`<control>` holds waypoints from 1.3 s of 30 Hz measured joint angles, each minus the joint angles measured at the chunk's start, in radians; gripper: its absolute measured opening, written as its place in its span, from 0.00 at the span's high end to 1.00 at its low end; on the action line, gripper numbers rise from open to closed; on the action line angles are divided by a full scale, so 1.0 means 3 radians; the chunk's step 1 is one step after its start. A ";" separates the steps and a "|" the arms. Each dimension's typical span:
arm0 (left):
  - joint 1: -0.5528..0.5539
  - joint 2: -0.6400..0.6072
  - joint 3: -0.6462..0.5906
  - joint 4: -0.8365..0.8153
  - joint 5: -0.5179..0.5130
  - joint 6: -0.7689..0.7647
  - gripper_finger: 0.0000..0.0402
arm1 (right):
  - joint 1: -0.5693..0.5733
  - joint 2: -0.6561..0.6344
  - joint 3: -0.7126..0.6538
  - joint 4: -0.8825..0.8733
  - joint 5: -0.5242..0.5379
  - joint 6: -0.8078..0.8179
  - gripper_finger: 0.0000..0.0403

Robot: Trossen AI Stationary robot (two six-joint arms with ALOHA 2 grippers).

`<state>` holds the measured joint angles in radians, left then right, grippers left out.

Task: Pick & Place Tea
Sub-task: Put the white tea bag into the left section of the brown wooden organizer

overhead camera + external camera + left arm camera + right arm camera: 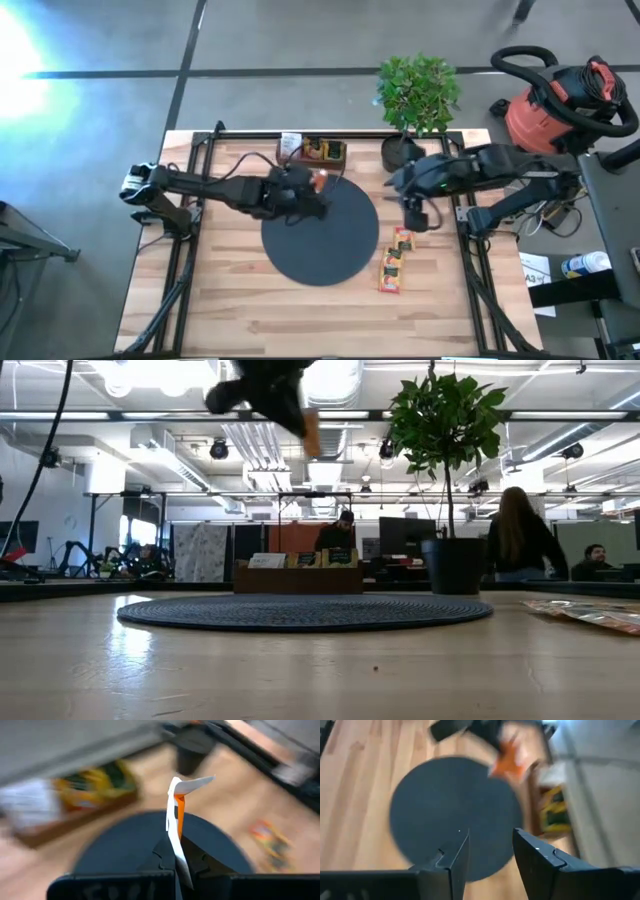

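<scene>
Held: our left gripper (pixel 176 862) pinches one white-and-orange tea sachet (pixel 176 815) above the black mat (pixel 320 238).
Right gripper (pixel 490 852): parted, empty.
Left: we see sachets (pixel 395 262) on the table.

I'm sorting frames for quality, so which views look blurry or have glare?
High view: glare in the upper left corner. Left wrist view: blurred background, sachet fairly sharp. Right wrist view: mat and box smeared. Low view: sharp, bright ceiling lights.

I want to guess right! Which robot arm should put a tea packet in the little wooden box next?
Probably the right, after taking the sachet from the left. The left gripper is already shut on a tea sachet, right beside the wooden box. The right gripper is open and empty, above the loose sachets.
</scene>
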<state>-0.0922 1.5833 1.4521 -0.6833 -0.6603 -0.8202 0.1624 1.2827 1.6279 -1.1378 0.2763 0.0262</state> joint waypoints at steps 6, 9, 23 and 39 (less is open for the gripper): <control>-0.0159 0.0000 -0.0003 -0.0544 -0.1001 -0.0314 1.00 | -0.0180 0.0221 -0.0222 0.0289 -0.0142 0.0418 0.64; -0.0298 0.0002 -0.0003 -0.0550 -0.1017 0.0076 1.00 | -0.0244 0.0326 -0.0282 0.0640 -0.0139 0.0403 0.65; -0.0599 0.0066 -0.0010 -0.1042 -0.0362 0.0258 1.00 | -0.0676 0.0705 -0.0267 0.1231 -0.0784 0.0231 0.64; -0.0548 -0.0062 -0.0062 -0.0127 0.0291 0.0836 1.00 | -0.0320 0.0962 -0.0277 0.1249 -0.0804 -0.0188 0.60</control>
<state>-0.2565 1.5646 1.4334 -0.7215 -0.5729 -0.5695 0.0666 1.5714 1.5447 -0.7631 0.0350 -0.0301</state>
